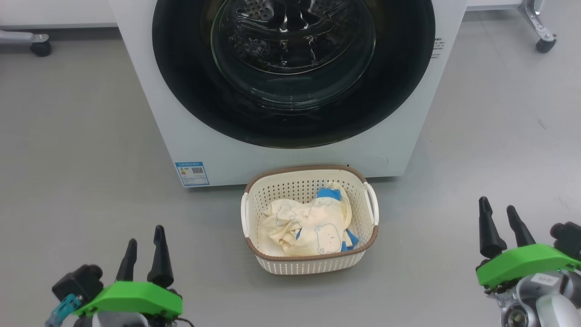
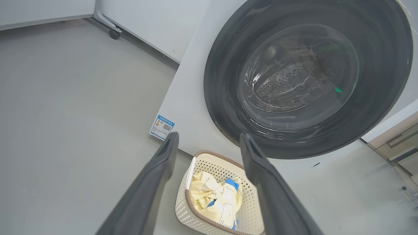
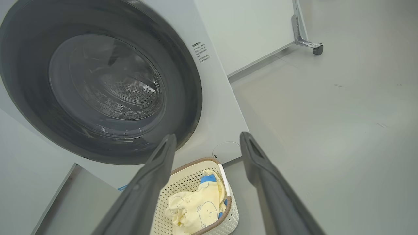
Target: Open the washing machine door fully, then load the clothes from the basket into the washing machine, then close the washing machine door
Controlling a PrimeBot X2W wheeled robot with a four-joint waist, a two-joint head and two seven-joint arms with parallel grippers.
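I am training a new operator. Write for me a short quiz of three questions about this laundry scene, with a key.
1. Fill in: the left gripper and the right gripper are both ____.
2. True or false: the washing machine door is shut.
3. The clothes lie: A) in the basket B) in the right gripper C) on the washing machine door.
Key: 1 open; 2 true; 3 A.

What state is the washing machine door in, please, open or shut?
Shut: the door sits flush on the washing machine front.
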